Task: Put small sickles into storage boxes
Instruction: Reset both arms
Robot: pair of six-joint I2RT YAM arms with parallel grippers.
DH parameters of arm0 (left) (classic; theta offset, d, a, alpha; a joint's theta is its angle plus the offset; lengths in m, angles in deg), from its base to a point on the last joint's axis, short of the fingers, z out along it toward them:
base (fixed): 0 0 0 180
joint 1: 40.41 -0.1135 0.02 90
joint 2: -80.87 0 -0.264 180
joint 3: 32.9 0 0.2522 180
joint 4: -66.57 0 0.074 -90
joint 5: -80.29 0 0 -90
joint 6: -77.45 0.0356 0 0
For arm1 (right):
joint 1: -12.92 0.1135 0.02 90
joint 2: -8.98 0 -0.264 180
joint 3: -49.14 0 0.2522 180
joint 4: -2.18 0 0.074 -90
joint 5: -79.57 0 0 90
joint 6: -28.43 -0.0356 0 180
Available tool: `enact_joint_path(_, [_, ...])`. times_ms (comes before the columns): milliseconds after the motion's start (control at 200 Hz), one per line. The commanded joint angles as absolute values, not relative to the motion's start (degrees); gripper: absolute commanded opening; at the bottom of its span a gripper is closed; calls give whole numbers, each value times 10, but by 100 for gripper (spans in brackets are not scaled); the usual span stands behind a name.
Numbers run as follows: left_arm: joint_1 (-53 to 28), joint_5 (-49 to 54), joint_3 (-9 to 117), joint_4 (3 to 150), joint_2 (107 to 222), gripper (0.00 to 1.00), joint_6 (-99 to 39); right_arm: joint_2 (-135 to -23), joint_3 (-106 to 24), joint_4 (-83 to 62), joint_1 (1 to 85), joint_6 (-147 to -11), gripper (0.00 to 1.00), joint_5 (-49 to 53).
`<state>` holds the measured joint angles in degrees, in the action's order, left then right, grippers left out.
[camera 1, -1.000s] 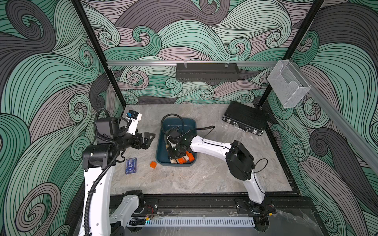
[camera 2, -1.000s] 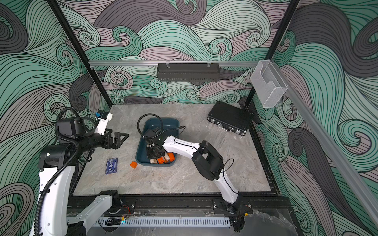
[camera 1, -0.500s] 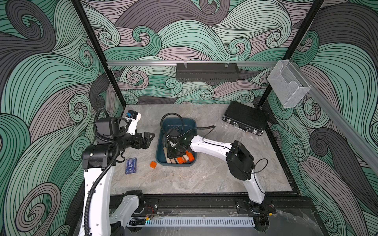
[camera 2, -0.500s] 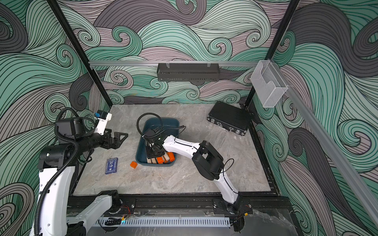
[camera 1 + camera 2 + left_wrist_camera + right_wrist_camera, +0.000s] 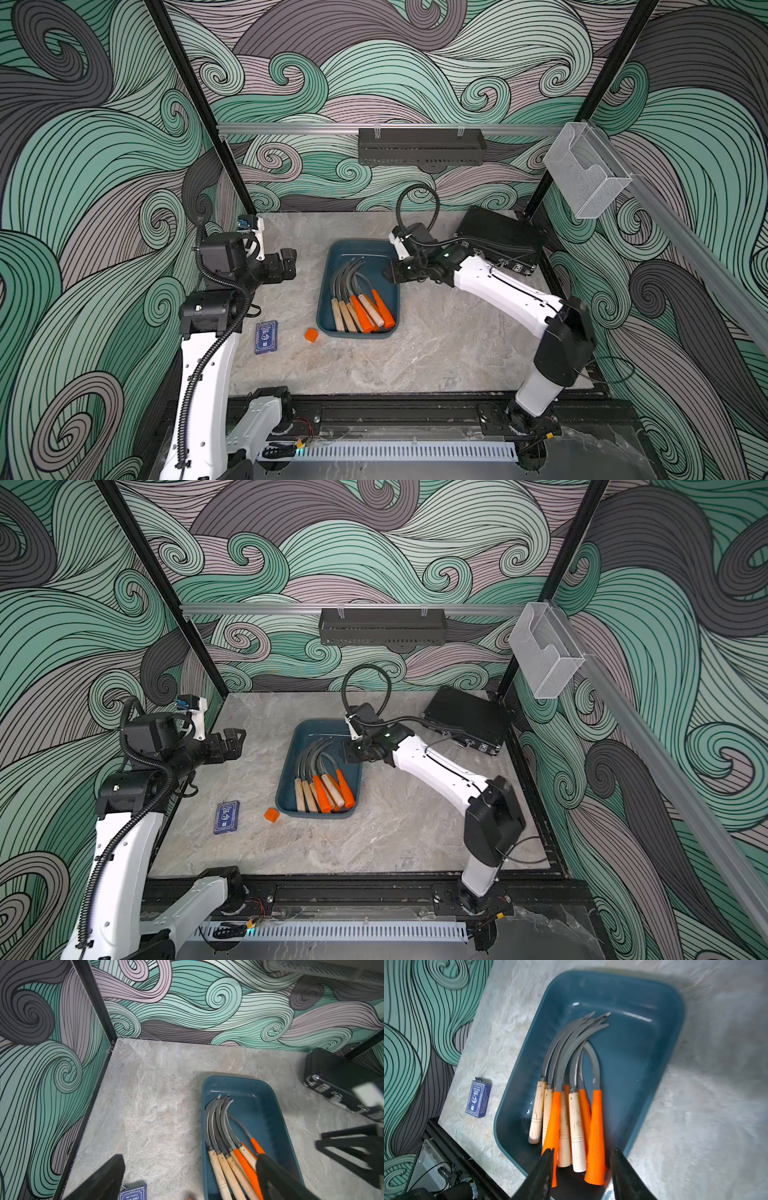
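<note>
Several small sickles (image 5: 359, 299) (image 5: 322, 779) lie side by side in the dark teal storage box (image 5: 357, 243) (image 5: 328, 723), blades curving toward the back wall, orange and pale wooden handles toward the front. My right gripper (image 5: 388, 274) (image 5: 349, 752) hovers over the box's far right edge. The right wrist view shows the right gripper (image 5: 582, 1151) open and empty above the handles (image 5: 571, 1115). My left gripper (image 5: 289, 266) (image 5: 232, 739) hangs left of the box. In the left wrist view the left gripper (image 5: 190, 1157) is open and empty, with the sickles (image 5: 228, 1147) beyond.
A small orange cube (image 5: 311, 335) and a blue card box (image 5: 266, 337) lie on the table left of the storage box. A black latch case (image 5: 498, 241) sits at the back right. A clear bin (image 5: 582, 174) and a black rack (image 5: 419, 145) hang on the walls.
My right gripper has drawn back from the handles at the box's front to its far right edge, and its jaws have opened. The left arm has shifted a little.
</note>
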<state>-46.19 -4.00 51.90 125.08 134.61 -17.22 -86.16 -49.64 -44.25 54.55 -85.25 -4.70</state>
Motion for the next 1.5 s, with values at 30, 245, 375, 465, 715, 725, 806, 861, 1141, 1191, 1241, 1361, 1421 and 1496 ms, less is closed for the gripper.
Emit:
enact_joint_path(30, [-497,-78,476,1182,1357,99,-240,-779,-454,-418,527,-760,51,-73])
enact_joint_path(245, [-597,-14,387,1096,1397,99,-300,-666,-359,-382,515,-687,62,-117])
enact_joint_path(375, [-608,-8,325,1019,1411,99,-278,-601,-304,-377,501,-677,99,-95])
enact_joint_path(465, [-608,-2,275,953,1413,98,-276,-553,-254,-346,487,-682,99,-89])
enact_joint_path(715, [-588,57,91,636,1435,99,-232,-490,-150,-325,418,-680,99,-138])
enact_joint_path(725, [-586,55,88,629,1438,99,-232,-488,-145,-325,415,-680,99,-144])
enact_joint_path(806, [-575,50,69,571,1477,98,-226,-471,-91,-261,403,-671,99,-183])
enact_joint_path(861, [-564,44,61,529,1512,99,-224,-452,-43,-208,399,-662,99,-215])
enact_joint_path(1141, [-505,-55,67,441,1634,99,-200,-448,97,7,288,-637,99,-325])
enact_joint_path(1191, [-486,-78,56,413,1643,99,-186,-468,103,35,262,-659,99,-331])
enact_joint_path(1241, [-476,-83,29,331,1677,99,-169,-498,122,108,248,-654,99,-336])
enact_joint_path(1361, [-472,-80,40,313,1701,99,-158,-597,138,224,220,-628,99,-337])
enact_joint_path(1421, [-470,-91,66,417,1670,99,-175,-653,141,278,215,-614,99,-322])
enact_joint_path(1496, [-470,-85,43,337,1690,98,-158,-714,137,345,215,-583,99,-316])
